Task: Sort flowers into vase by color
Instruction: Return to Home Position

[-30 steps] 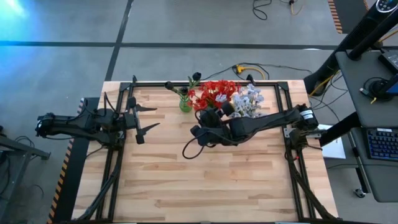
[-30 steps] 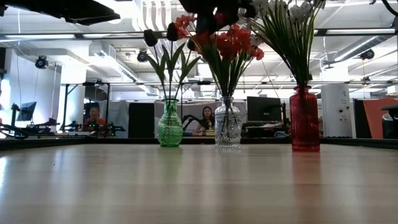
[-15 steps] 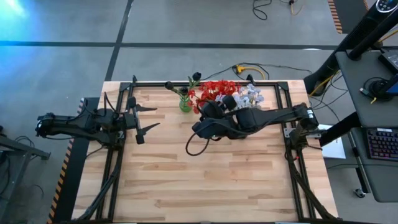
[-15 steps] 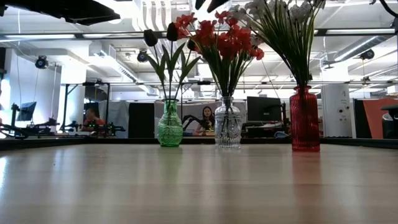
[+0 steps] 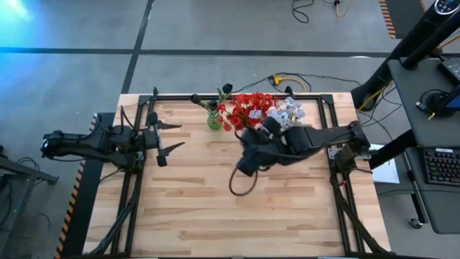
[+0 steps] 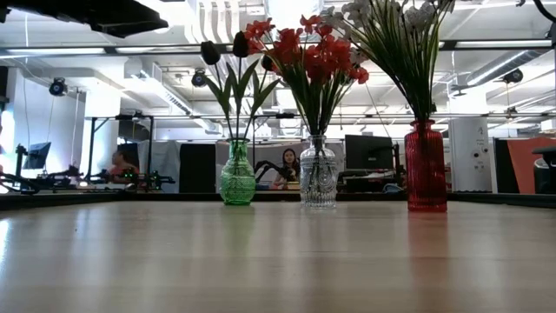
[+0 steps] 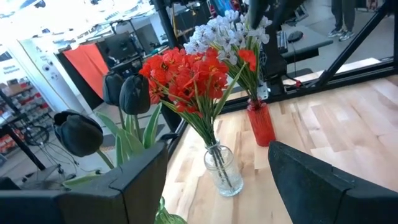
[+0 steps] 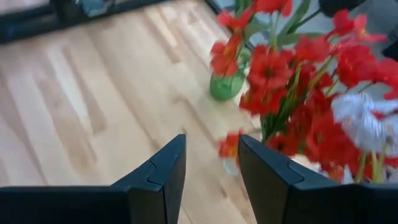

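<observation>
Desk (image 5: 215, 216) of pale wood. Left end effector (image 5: 171, 137) at left edge, spread wide, empty. Right end effector (image 8: 211, 142) over desk's middle, narrowly parted, empty. Along far edge: red flowers (image 6: 317, 61) in clear vase (image 6: 319, 178), white flowers (image 6: 417, 16) in red vase (image 6: 426, 169), dark buds (image 6: 211, 52) in green vase (image 6: 237, 176).

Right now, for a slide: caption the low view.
Sorted: dark buds in green vase, red flowers in clear vase, white flowers in red vase.

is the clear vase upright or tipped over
Upright. In the low view the clear vase stands straight on the table, base flat, with red flowers rising from its mouth.
</observation>
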You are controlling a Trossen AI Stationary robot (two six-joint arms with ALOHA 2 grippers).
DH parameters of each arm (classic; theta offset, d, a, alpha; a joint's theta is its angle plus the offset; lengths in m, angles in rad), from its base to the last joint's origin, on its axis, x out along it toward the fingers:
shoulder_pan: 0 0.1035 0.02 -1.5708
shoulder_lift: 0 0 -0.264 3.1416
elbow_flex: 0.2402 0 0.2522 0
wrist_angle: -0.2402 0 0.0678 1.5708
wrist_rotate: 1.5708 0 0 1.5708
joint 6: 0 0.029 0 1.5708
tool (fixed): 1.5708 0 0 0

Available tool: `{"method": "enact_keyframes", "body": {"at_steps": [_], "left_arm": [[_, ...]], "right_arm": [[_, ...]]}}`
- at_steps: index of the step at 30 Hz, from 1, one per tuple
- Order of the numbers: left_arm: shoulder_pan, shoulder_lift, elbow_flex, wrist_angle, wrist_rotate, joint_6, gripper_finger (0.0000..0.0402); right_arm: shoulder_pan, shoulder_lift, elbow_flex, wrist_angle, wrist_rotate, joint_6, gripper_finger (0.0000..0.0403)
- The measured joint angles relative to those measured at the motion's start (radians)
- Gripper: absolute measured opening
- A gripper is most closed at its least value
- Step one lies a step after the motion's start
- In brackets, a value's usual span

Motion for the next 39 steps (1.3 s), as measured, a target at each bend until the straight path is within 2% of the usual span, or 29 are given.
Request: {"method": "enact_keyframes", "body": {"at_steps": [6, 13, 18, 23, 27, 29, 31, 32, 34, 37, 39], "left_arm": [[0.0, 0.013, 0.0, 0.014, 0.016, -0.096, 0.026], [-0.021, 0.061, 0.0, 0.016, 0.247, -0.301, 0.026], [-0.056, 0.104, 0.0, 0.08, 0.253, -0.379, 0.026], [-0.058, 0.124, 0.001, 0.088, 0.266, -0.376, 0.026], [-0.058, 0.154, 0.001, 0.091, 0.266, -0.389, 0.026], [-0.058, 0.182, 0.001, 0.107, 0.266, -0.486, 0.026], [-0.059, 0.221, 0.001, 0.158, 0.266, -0.515, 0.026], [-0.063, 0.245, -0.004, 0.224, 0.271, -0.518, 0.026], [-0.074, 0.307, -0.029, 0.414, 0.314, -0.499, 0.026], [-0.08, 0.417, -0.064, 0.742, 0.415, -0.447, 0.026], [-0.075, 0.471, -0.076, 0.937, 0.462, -0.444, 0.026]], "right_arm": [[0.095, -0.001, -0.009, -0.076, 0.012, -0.01, 0.0131], [0.248, -0.001, -0.068, -0.082, 0.014, -0.081, 0.0127], [0.336, -0.001, -0.114, -0.08, 0.03, -0.116, 0.0131], [0.376, -0.001, -0.123, -0.079, 0.188, -0.08, 0.0127], [0.38, -0.001, -0.125, -0.073, 0.192, -0.008, 0.0119], [0.38, -0.001, -0.141, -0.026, 0.212, -0.072, 0.0116], [0.364, -0.001, -0.162, 0.102, 0.214, -0.185, 0.0114], [0.357, -0.003, -0.178, 0.183, 0.189, -0.266, 0.0113], [0.336, -0.008, -0.215, 0.383, 0.072, -0.46, 0.0114], [0.292, -0.017, -0.295, 0.676, -0.217, -0.719, 0.0116], [0.255, -0.026, -0.355, 0.801, -0.366, -0.801, 0.0117]]}}
